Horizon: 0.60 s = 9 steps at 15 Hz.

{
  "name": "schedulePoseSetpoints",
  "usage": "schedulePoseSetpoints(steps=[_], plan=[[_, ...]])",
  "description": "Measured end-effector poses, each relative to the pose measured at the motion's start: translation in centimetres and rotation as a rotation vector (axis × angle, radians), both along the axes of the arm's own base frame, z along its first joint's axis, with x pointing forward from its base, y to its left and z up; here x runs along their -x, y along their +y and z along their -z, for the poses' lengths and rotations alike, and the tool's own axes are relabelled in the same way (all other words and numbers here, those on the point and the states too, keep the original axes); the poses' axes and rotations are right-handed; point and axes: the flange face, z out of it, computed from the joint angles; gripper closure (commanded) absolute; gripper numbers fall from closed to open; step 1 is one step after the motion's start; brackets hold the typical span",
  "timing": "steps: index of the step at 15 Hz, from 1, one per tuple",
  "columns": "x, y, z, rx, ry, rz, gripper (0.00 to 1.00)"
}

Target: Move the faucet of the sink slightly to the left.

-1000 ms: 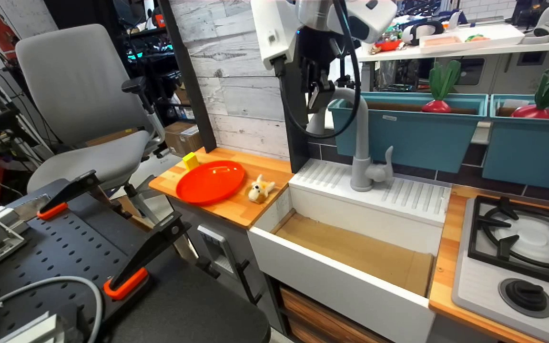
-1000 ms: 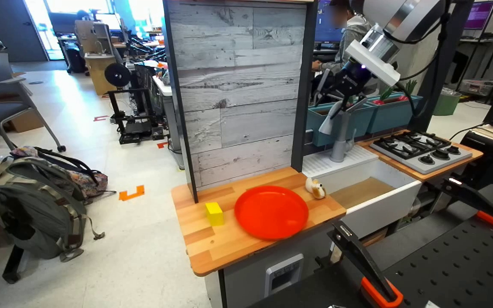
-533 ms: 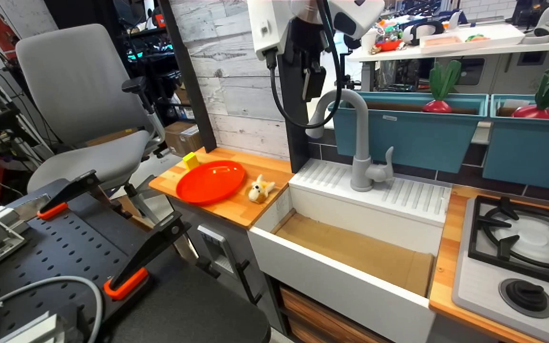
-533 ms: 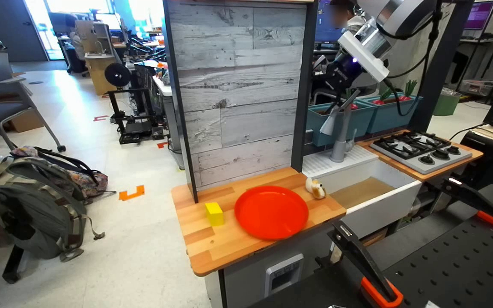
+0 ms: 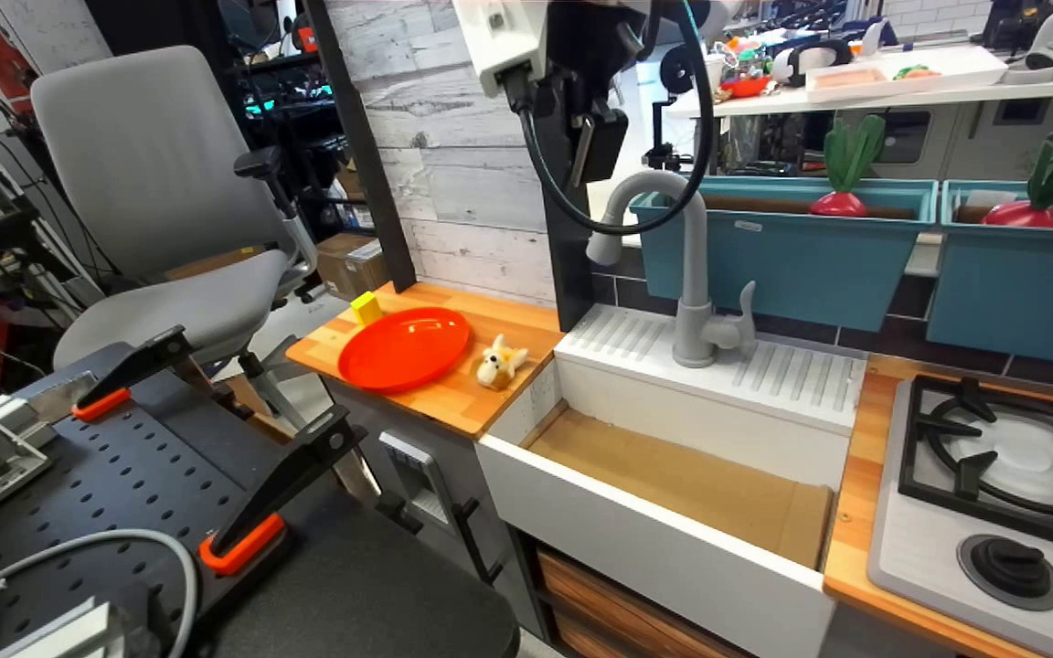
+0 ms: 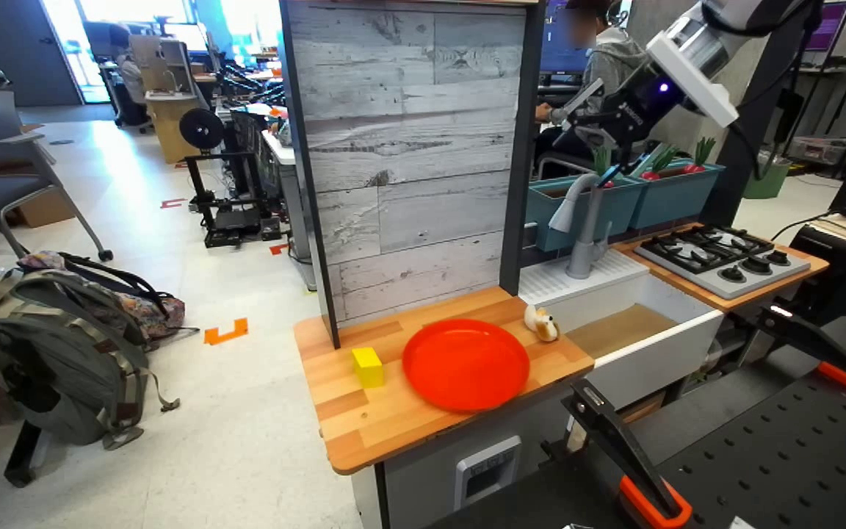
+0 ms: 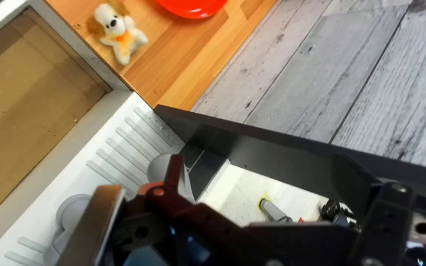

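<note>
The wall of grey boards (image 6: 408, 169) is the biggest thing I can see, at 12 o'clock in an exterior view; my robot arm (image 6: 691, 77) is there at 2 o'clock and points down toward 8 o'clock; the wood counter (image 6: 364, 448) lies at 6 o'clock from the wall. In an exterior view, the white sink (image 5: 654, 548) is next in size; the stove (image 5: 920, 544) sits at 3 o'clock from it, and two blue plant boxes (image 5: 792, 274) are behind it at 1 and 2 o'clock; each box has a red plant (image 5: 837, 203) with green leaves; the grey tap (image 5: 695, 265) stands upright on the ridged back part of the sink, at 12 o'clock from the middle; its neck bends over so its mouth is at 9 o'clock from its post; the red plate (image 5: 405, 350) lies flat on the counter, at 10 o'clock from the sink. My gripper (image 7: 220, 201) has its jaws wide apart, at 8 o'clock and 4 o'clock in the wrist view; the finger (image 7: 87, 229) at 8 o'clock hides part of the tap there; in an exterior view the gripper hangs at 11 o'clock from the tap, close to its bend, and I cannot tell if they touch; the toy dog (image 5: 498, 364) is just beside the plate at 3 o'clock; the yellow block (image 6: 368, 367) is near the plate at 9 o'clock in an exterior view.
</note>
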Motion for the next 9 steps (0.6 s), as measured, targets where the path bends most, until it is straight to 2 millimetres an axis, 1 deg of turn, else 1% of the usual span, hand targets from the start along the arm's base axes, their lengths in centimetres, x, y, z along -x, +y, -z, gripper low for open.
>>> schedulePoseSetpoints(steps=[2,3,4,6,7,8,9], plan=[[3.1,-0.4,-1.4,0.009,-0.001,-0.075,0.00],[4.6,-0.2,-2.1,0.021,-0.005,-0.111,0.00],[6.0,0.3,-2.7,0.038,-0.010,-0.149,0.00],[8.5,2.3,-3.8,0.068,-0.003,-0.229,0.00],[9.0,3.0,-4.2,0.072,0.000,-0.239,0.00],[8.9,3.2,-4.4,0.074,-0.002,-0.242,0.00],[8.8,2.9,-4.2,0.076,-0.001,-0.238,0.00]])
